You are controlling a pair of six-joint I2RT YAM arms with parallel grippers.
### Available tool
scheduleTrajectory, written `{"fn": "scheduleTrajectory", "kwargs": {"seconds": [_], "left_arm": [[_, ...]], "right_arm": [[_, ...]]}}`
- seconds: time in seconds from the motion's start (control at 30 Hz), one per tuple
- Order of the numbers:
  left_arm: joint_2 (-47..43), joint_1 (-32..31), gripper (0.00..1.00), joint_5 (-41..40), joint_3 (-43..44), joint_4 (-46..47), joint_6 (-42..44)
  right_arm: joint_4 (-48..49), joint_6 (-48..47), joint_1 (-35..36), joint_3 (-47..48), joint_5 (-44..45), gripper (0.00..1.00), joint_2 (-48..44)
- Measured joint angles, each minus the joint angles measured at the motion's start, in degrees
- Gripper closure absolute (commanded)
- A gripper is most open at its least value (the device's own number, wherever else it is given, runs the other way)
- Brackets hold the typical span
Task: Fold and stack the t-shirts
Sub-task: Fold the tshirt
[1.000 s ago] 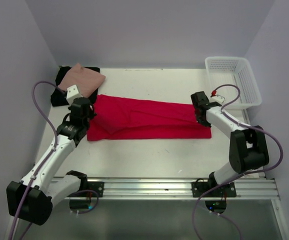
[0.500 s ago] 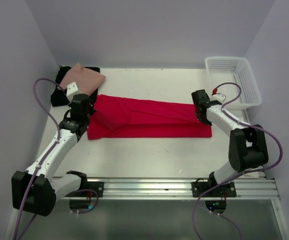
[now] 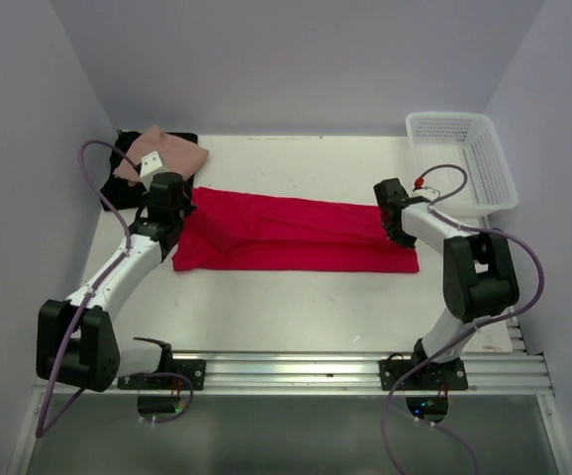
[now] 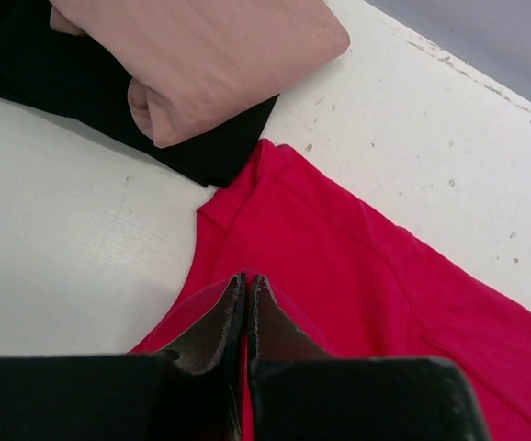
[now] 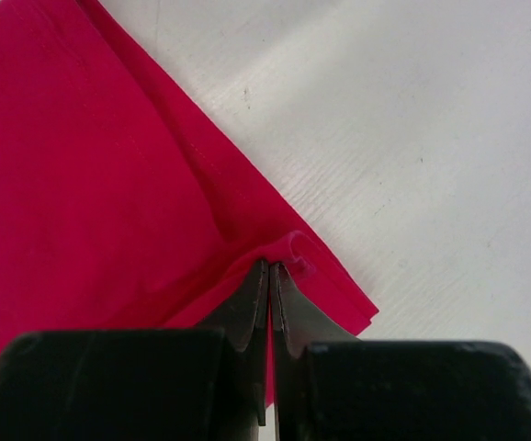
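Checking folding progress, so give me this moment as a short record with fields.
red t-shirt: long band across the table, lifted at its left end
left gripper: shut on the red t-shirt's left end
right gripper: shut on its right end, cloth puckered at the tips
pink t-shirt: folded, lying on the black t-shirt, far left
basket: far right

Your left arm (image 3: 118, 282) and right arm (image 3: 429, 226) are white with black joints; a lilac cable (image 3: 81, 158) loops along each, and the fingers (image 4: 215, 331) are dark tapered wedges.
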Motion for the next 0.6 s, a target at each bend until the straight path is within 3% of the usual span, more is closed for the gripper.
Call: {"fn": "scheduleTrajectory", "kwargs": {"seconds": [0.03, 0.1, 0.13, 0.17, 0.27, 0.3, 0.4, 0.5, 0.6], "left_arm": [[0.6, 0.0, 1.00, 0.1, 0.0, 0.2, 0.0], [1.7, 0.1, 0.79, 0.3, 0.0, 0.4, 0.1], [2.2, 0.1, 0.66, 0.4, 0.0, 0.6, 0.2], [2.5, 0.1, 0.39, 0.3, 0.0, 1.0, 0.3], [3.0, 0.1, 0.13, 0.0, 0.0, 2.6, 0.0], [3.0, 0.2, 0.11, -0.3, 0.0, 3.1, -0.3], [2.3, 0.3, 0.05, -0.7, -0.2, 4.9, -0.6], [-0.8, 0.3, 0.03, -0.6, -1.1, 6.0, -0.6], [-5.8, 0.3, 0.02, 0.6, -2.0, 6.4, -0.5]], "right_arm": [[0.1, 0.0, -0.1, 0.0, 0.0, 1.00, 0.5], [0.3, 0.0, -0.1, 0.0, -0.1, 1.00, 1.0], [0.3, 0.0, -0.1, 0.0, -0.2, 1.00, 1.1], [0.4, 0.0, -0.1, 0.0, -0.2, 1.00, 1.1], [2.1, -0.2, -0.2, -0.2, -0.4, 0.83, 1.0], [2.9, -0.4, -0.2, -0.5, -0.5, 0.68, 0.9], [7.8, -2.0, -0.1, -3.9, -2.5, 0.39, -2.1], [13.6, -4.2, -0.2, -9.5, -5.7, 0.28, -8.3], [18.5, -6.3, -0.1, -14.2, -8.6, 0.26, -15.8]]}}
